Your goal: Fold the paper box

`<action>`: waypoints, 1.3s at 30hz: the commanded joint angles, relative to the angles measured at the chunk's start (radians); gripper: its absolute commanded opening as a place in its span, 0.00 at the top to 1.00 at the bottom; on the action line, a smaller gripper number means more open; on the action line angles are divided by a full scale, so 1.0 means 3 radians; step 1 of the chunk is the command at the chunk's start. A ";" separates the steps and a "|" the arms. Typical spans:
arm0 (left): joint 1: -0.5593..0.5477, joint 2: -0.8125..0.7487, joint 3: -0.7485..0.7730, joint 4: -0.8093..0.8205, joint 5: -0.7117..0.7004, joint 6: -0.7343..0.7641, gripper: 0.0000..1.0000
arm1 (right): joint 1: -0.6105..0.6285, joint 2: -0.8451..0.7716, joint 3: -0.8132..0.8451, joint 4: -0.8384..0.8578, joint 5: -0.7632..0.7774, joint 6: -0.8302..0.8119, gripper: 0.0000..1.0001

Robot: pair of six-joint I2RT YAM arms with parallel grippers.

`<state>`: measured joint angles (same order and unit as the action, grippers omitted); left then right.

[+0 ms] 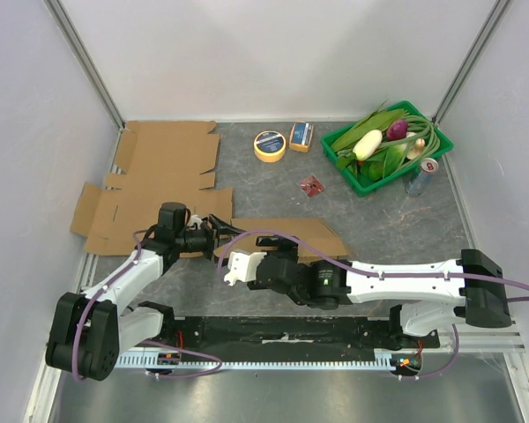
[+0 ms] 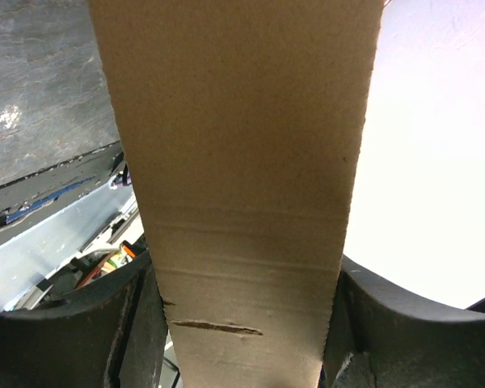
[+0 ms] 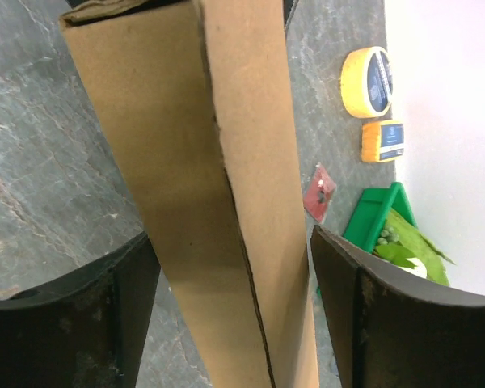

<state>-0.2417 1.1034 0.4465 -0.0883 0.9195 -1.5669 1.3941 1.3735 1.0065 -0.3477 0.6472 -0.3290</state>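
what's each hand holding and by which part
Left hand grips the paper box by a folded flap, across its width. Right hand straddles the box too; grip cannot be told.

No text, brand or number can be read in any view. A round dark blue label is carried on the flat face of the yellow round tape roll (image 1: pixel 270 145); pale lines of print are seen on it in the right wrist view (image 3: pixel 368 81), too small to be made out. A blue label with faint pale print is borne by the small orange rectangular box (image 1: pixel 301 136) beside it (image 3: pixel 383 141), likewise illegible. Small pale marks are shown on the red square foil packet (image 1: pixel 313 185) (image 3: pixel 319 192), but no letters can be told. A red and white mark is seen on the silver drink can (image 1: pixel 420 176), blurred beyond reading.
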 commanded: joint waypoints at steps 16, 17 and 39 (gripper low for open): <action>0.0089 -0.0124 0.0127 0.0315 0.0255 0.0976 0.08 | 0.0001 -0.0222 0.0137 -0.0369 -0.0106 0.0165 0.58; 0.0181 -0.0231 0.0132 0.0112 0.0188 0.1111 0.08 | 0.0001 -0.0252 0.0152 -0.0431 -0.0132 0.0196 0.59; -0.0135 -0.1127 0.0791 0.0043 -0.0867 0.4255 0.34 | -0.1702 0.0626 0.1430 -0.1898 -0.2689 0.0381 0.61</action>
<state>-0.1951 0.6903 0.6170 -0.1913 0.6640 -0.5610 0.9012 1.4796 1.3766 -0.8024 0.0834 -0.2535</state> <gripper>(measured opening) 0.666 0.625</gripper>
